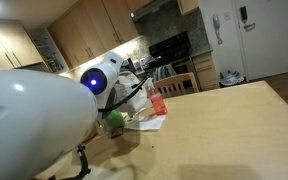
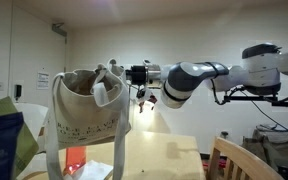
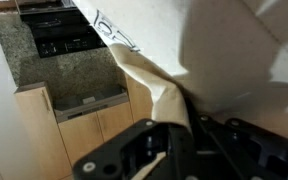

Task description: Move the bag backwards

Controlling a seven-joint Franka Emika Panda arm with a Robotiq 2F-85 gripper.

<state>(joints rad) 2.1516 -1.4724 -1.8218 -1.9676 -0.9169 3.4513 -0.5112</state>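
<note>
Gripper [image 2: 126,76] clamped on bag [image 2: 88,118] top fabric, above table [image 2: 174,155]; I move back slow, level, so pinch holds.

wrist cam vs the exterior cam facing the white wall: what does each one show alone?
Wrist only: a cooktop and cabinets beyond the bag, and the fold of fabric up close. Exterior only: the whole bag, upright, the arm, and a chair. Both: the bag's fabric pinched in the gripper.
</note>
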